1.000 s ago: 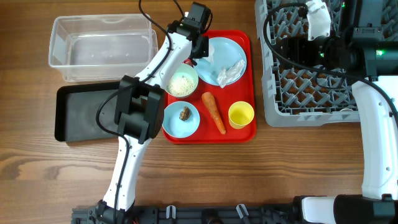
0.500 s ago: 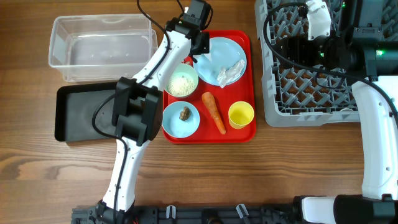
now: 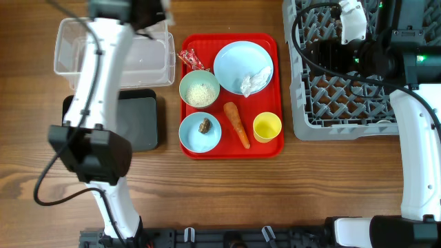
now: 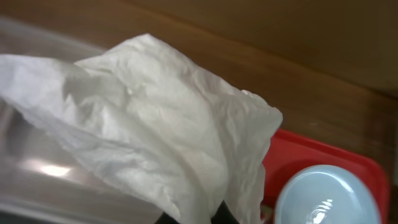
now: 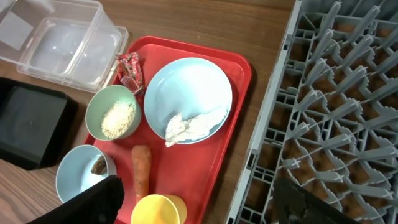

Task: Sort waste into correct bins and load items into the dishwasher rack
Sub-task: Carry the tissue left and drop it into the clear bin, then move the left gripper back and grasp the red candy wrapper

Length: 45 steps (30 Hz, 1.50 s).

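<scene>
My left gripper (image 4: 194, 218) is shut on a crumpled white napkin (image 4: 155, 124) and holds it above the clear tub (image 4: 37, 174); in the overhead view it sits at the tub's far edge (image 3: 150, 12). A second white napkin (image 3: 255, 81) lies on the light blue plate (image 3: 238, 58). The red tray (image 3: 231, 150) also holds a red wrapper (image 3: 191, 60), a green bowl of rice (image 3: 200, 89), a blue bowl with a brown lump (image 3: 200, 131), a carrot (image 3: 236, 124) and a yellow cup (image 3: 267, 127). My right gripper (image 5: 202, 205) is open and empty, high over the tray and rack edge.
The clear tub (image 3: 145, 58) stands at the back left, with the black tray (image 3: 138, 124) in front of it, partly under my left arm. The grey rack (image 3: 344, 103) fills the right side, with my right arm above it.
My left arm swung left from the plate to above the clear tub, carrying a napkin. The red wrapper is uncovered now. The right arm has not moved.
</scene>
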Tool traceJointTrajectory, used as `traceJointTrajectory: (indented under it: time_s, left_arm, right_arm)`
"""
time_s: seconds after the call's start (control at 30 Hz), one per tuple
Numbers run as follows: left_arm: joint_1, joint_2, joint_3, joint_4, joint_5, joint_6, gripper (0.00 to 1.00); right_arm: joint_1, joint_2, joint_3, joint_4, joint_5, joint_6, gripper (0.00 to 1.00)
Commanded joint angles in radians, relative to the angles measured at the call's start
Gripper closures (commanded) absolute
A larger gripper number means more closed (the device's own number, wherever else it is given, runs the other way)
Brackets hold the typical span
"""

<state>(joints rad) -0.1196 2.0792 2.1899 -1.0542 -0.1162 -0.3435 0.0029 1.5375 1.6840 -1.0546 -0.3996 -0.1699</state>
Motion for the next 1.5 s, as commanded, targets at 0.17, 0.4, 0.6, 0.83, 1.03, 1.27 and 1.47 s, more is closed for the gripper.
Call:
traceJointTrajectory:
  time_s: [0.17,0.4,0.6,0.83,1.03,1.27,1.47]
  left_arm:
    - [0.129,0.121,-0.013,-0.114,-0.008,-0.061,0.93]
    - [0.131,0.15,-0.013,-0.051,-0.009,-0.06,0.0]
    - [0.114,0.135,-0.007,-0.031,0.052,-0.056,0.0]
    - [-0.016,0.127,-0.008,-0.072,0.122,-0.053,0.07]
    - [-0.163,0.129,-0.014,-0.066,0.016,-0.062,0.06]
    - [-0.24,0.191,-0.017,-0.004,-0.051,-0.145,0.1]
    - [-0.24,0.293,-0.017,0.048,-0.055,-0.256,0.23]
  right_arm:
    - [-0.002,0.015,0.016,0.007,0.007,-0.011,0.2]
    - [-0.002,0.015,0.016,-0.001,0.007,-0.011,0.2]
    - [-0.002,0.015,0.016,-0.001,0.007,-0.011,0.2]
    - [-0.002,0.015,0.016,0.005,0.007,-0.011,0.2]
    - [-0.002,0.015,0.016,0.002,0.007,-0.011,0.2]
    - [-0.002,0.015,0.016,0.003,0.007,-0.011,0.2]
    - [-0.002,0.015,0.016,-0.005,0.007,-0.011,0.2]
